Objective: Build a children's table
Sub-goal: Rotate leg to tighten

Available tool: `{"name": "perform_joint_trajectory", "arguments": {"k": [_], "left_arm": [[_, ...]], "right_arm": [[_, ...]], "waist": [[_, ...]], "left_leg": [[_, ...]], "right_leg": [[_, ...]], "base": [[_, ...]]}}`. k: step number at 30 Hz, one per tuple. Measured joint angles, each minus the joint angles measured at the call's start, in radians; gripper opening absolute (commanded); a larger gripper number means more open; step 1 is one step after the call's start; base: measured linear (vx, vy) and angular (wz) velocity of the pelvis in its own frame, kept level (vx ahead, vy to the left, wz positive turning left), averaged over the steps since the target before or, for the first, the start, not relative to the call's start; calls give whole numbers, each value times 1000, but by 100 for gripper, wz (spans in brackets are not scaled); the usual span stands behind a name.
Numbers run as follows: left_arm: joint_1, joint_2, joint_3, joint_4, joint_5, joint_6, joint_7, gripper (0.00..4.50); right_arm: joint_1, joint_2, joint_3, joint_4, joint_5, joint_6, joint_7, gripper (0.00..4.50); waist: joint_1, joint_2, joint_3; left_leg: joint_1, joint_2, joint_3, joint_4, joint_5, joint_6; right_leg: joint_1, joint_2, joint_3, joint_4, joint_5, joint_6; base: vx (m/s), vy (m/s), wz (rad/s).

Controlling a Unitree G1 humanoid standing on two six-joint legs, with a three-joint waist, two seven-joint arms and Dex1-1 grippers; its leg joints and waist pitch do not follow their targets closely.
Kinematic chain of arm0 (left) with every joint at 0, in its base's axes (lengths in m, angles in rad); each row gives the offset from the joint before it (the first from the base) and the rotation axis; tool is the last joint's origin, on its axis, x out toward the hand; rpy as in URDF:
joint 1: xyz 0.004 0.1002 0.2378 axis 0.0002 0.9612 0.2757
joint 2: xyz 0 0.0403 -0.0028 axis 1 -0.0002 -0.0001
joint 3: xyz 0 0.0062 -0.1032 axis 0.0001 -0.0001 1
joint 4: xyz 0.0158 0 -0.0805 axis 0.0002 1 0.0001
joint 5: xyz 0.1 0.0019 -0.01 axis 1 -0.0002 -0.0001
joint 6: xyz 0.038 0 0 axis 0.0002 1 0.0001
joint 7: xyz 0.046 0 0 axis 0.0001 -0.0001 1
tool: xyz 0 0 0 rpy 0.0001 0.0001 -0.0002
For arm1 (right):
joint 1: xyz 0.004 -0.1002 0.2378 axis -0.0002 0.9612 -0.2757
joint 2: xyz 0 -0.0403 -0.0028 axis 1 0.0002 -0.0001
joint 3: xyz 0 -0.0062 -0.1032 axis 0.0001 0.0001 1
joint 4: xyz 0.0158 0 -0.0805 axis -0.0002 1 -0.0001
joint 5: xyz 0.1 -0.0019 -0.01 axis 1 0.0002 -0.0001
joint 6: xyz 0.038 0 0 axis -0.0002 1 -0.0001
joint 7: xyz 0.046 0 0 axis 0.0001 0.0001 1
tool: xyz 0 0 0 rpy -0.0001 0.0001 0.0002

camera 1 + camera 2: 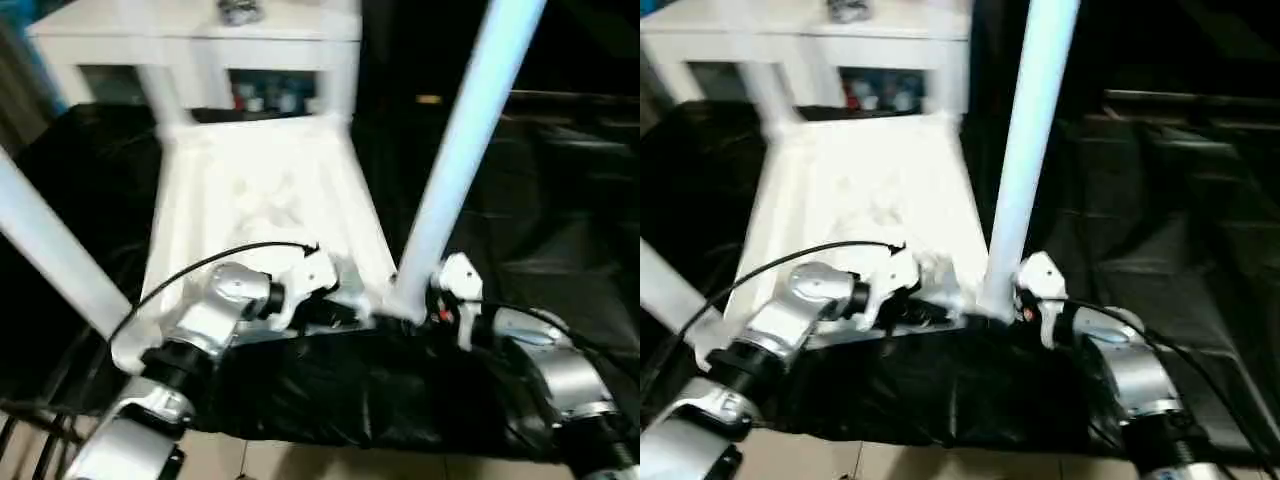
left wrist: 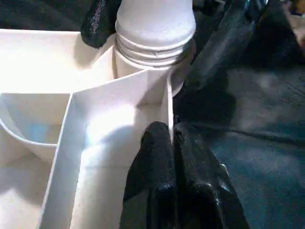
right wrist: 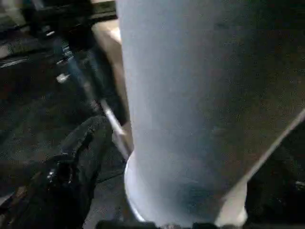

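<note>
The table top [image 1: 265, 205] lies upside down on the surface [image 1: 540, 250], ribs up. One leg [image 1: 462, 150] stands in its near right corner socket, another leg [image 1: 55, 255] at the near left. Behind it stands what seems a cabinet [image 1: 200, 45].

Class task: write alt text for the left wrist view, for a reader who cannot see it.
The left tool, two black fingers shut, pinches a thin rib on the underside of a white plastic tabletop. Just beyond, a white leg stands in the corner socket, its screw threads showing. Black sheeting lies alongside.
</note>
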Motion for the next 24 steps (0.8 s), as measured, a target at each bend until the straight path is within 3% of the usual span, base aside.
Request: {"name": "perform_joint_trajectory", "arguments": {"k": [7,15,24], "left_arm": [[0,31,-21,0,-18,-13,-112,0],[-2,43,-31,1,-25,-19,-164,0],[-11,15,1,16,4,1,-32,0]], "right_arm": [[-4,-70,36,-35,17,45,161,336],[-5,-89,51,-46,38,60,208,283],[12,32,-33,-13,34,80,8,272]], "waist": [[2,-4,2],[5,-5,3],[-13,-9,5]], "left_leg": [[-1,0,2,8,-3,-5],[-2,1,2,8,-3,-5],[-1,1,2,9,-3,-6]], "right_leg": [[2,-1,6,0,0,-1],[3,-1,5,0,0,0],[4,-1,7,1,1,-1]], "base": [[0,0,0],[0,0,0],[0,0,0]]}}
